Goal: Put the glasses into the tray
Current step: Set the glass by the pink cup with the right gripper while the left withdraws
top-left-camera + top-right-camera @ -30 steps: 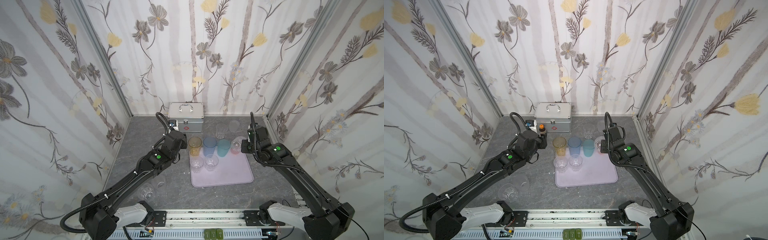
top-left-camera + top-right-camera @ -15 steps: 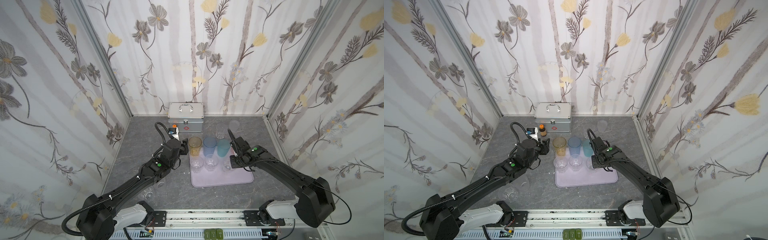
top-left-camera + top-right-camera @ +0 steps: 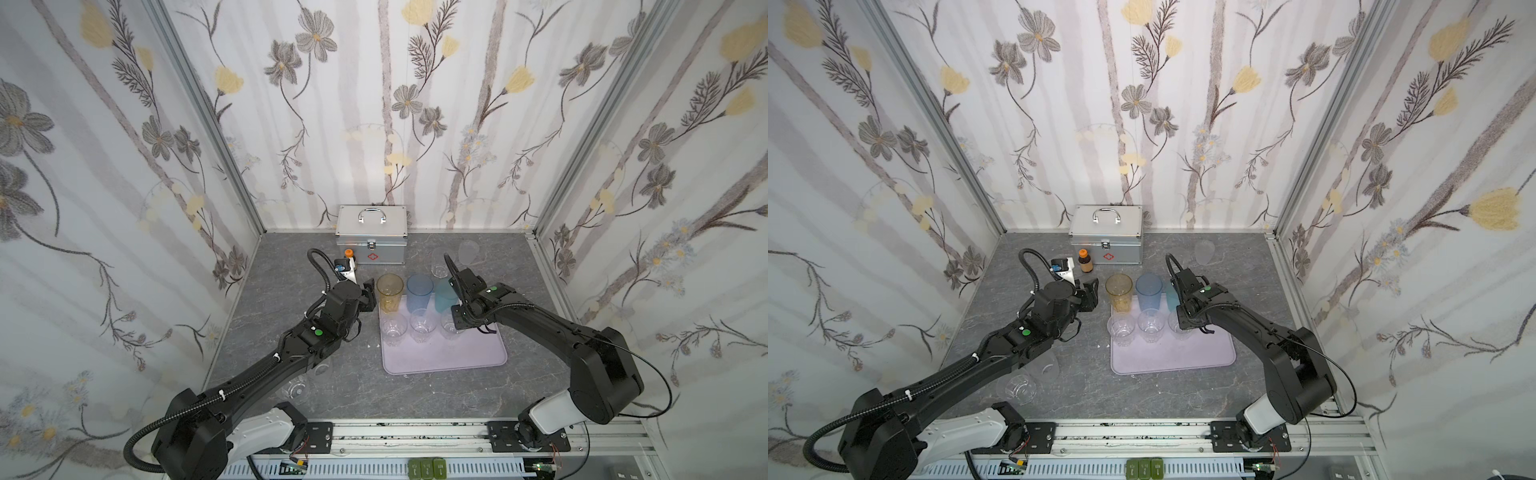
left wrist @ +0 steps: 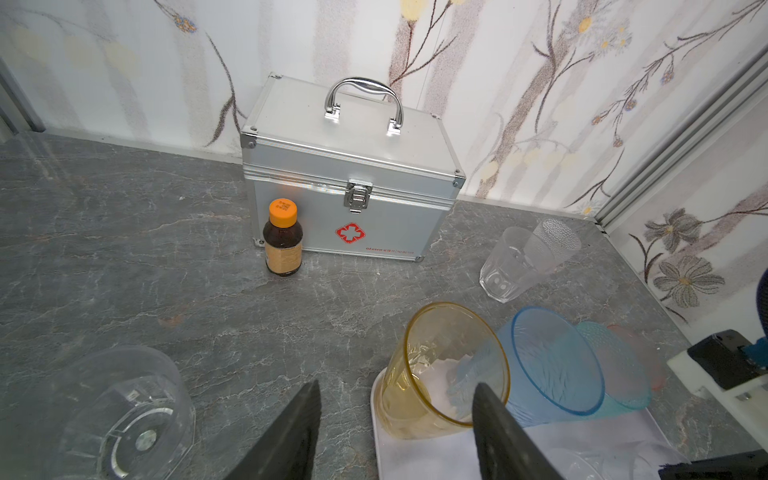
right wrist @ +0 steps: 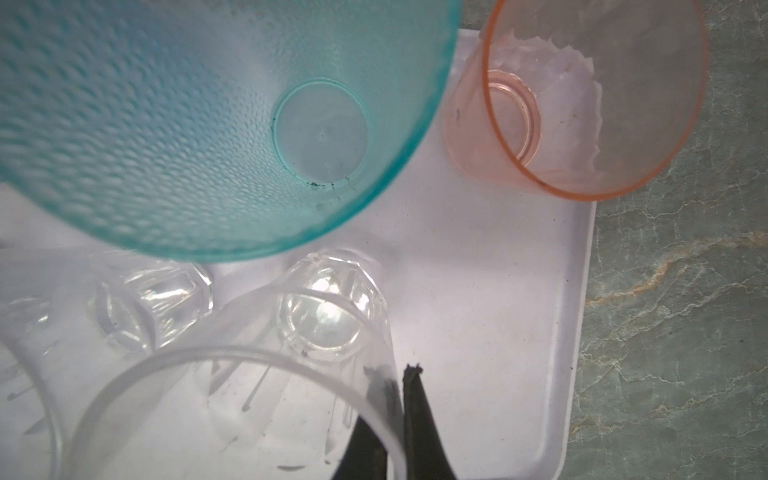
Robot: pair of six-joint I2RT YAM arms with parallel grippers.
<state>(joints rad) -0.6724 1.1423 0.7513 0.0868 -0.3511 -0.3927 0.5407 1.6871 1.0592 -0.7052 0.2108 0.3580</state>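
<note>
Right gripper [image 5: 395, 376] has swung in from the back corner and now pinches the rim of a clear glass [image 5: 249, 395], which looks set down in the tray [image 3: 444, 353]. Left gripper [image 4: 395, 384] has backed off, fingers spread, empty. Nearest, two stray glasses [image 3: 1017, 388] wait on the table [image 3: 415, 395]. The tray holds seven. Two more glasses [image 3: 1204, 251] sit far back.

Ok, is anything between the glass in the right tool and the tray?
Nothing visible. The clear glass pinched in the right tool is over bare tray; the teal tumbler and another clear glass stand close by.

Left arm [image 3: 266, 370] stretched forward, left fingers [image 4: 291, 432] parted. Right arm [image 3: 540, 324] bent inward, right fingers [image 5: 419, 424] pinched together.
</note>
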